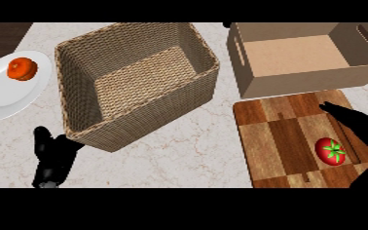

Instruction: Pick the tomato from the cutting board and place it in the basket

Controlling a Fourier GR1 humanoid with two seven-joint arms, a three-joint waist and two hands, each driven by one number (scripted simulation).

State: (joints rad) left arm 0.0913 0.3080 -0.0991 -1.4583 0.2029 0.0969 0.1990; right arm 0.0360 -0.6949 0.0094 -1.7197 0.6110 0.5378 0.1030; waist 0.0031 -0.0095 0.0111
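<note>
Our right hand [350, 122] came in at about 4 o'clock of the view, w/ its dark fingers [333, 108] stretched straight and apart over the cutting board [277, 141]. It was clamped on nothing. The fingers ran down the board's right side, just beside the tomato [330, 151], and we couldn't tell if they touched it. We judged the hand sat there to bracket the tomato from the far side before curling round it.

The tomato lay on the board near its right edge, at roughly 4 o'clock, green stem cap facing up. So the pick was not yet done, and the task was at its approach step.

Our left hand [54, 158] showed at about 8 o'clock, low on the marble counter [201, 151], fingers relaxed and holding nothing. It rested close to the near corner of the wicker basket [86, 53], prob. parked out of the way since the right hand was nearer the tomato.

The basket stood at 11 to 12 o'clock, open-topped w/ nothing seen inside, so there was room for the drop. From the board it lay toward 10 o'clock, w/ bare counter between. A cardboard box [251, 85] stood at 1 o'clock, just beyond the board. A white plate [22, 95] at 9 o'clock carried an orange-red fruit [22, 68], a lookalike we'd leave alone.
</note>
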